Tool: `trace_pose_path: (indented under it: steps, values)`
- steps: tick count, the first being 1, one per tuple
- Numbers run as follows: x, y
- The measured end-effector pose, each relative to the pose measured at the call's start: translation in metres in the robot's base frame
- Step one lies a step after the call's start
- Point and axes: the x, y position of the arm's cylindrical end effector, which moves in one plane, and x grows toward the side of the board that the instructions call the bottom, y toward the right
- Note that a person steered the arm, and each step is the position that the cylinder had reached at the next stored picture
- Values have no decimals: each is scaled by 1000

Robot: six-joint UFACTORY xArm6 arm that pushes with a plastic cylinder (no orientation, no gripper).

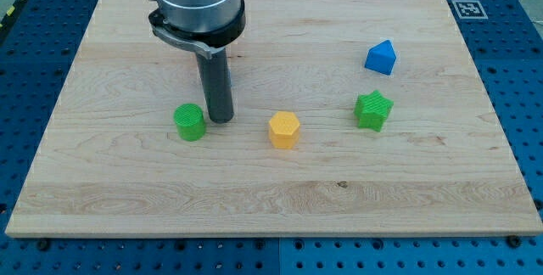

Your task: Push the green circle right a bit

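Note:
The green circle is a short green cylinder on the wooden board, left of the middle. My tip is down on the board just to the right of the green circle, a small gap apart from it. The dark rod rises from the tip to the grey arm head at the view's top.
A yellow hexagon block sits right of my tip. A green star block lies further right, with a blue block above it. A printed marker tag is at the board's top right corner.

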Motion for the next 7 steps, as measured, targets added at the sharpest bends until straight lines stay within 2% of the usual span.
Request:
trace_pose_path:
  steps: [2,4,5,7]
  values:
    - [-13,-17]
    - [-19,-114]
    - [0,-122]
    - [4,-82]
